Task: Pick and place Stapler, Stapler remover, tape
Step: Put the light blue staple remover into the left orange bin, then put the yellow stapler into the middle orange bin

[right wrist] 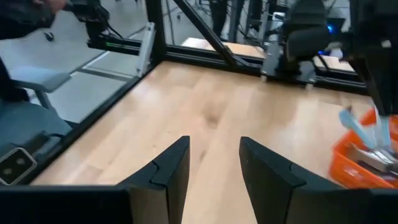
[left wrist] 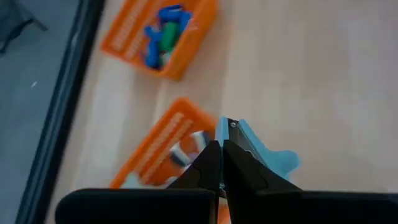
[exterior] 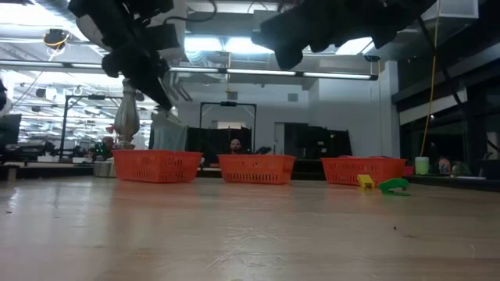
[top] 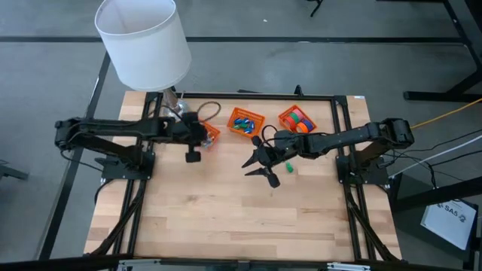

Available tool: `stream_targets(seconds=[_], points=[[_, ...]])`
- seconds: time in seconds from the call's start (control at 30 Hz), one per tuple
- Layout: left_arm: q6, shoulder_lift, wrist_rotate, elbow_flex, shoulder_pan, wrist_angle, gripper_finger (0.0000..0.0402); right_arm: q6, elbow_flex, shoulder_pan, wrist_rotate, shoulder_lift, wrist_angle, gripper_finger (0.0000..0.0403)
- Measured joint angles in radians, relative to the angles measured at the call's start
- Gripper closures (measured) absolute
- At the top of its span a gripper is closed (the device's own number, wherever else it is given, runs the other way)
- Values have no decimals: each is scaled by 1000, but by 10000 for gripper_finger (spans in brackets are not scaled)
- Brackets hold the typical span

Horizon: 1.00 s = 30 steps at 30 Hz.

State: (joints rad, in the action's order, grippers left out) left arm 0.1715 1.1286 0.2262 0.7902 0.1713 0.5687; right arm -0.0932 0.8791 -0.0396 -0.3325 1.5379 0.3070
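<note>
My left gripper (top: 205, 137) (left wrist: 221, 148) hangs over the left orange basket (top: 211, 134) (left wrist: 163, 149), shut on a light blue stapler (left wrist: 264, 152). More staplers lie in that basket. The middle basket (top: 246, 120) (left wrist: 158, 34) holds small blue and green pieces. Red, orange and green tape rolls (top: 299, 119) sit in the right basket (top: 284, 114). My right gripper (top: 260, 172) (right wrist: 214, 149) is open above bare table near the middle. A small green piece (top: 287, 167) (exterior: 394, 186) lies on the table beside it, with a small yellow piece (exterior: 365, 181) close by. My left gripper pinches the light blue stapler at one end (left wrist: 233, 127) between its two fingers, coming from above and pointing down. The stapler is lifted clear and hangs over the left basket (right wrist: 367, 158). The fingers hide the exact place of contact.
The three orange baskets stand in a row along the far side of the table (top: 226, 218). A white lampshade (top: 143, 41) stands over the far left corner. The black frame (top: 340, 113) borders the table. Bare wood lies toward the near edge.
</note>
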Motion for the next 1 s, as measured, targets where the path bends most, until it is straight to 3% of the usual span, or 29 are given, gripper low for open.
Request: stream_targets(seconds=[0.37,0.6,0.77,1.0], points=[[11,-50,65,-64,137,6,386,-53,0,102,0,0,-40,258],[15,-50,73,-64,160,-49,363,-53,0,154,0,0,-57,258],[-11,-47,138,-64,160,-49,339,-49,0,177,0,0,-66,258],[-19,-47,46,-65,157,-38,320,-47,0,181,0,0,-129,258]])
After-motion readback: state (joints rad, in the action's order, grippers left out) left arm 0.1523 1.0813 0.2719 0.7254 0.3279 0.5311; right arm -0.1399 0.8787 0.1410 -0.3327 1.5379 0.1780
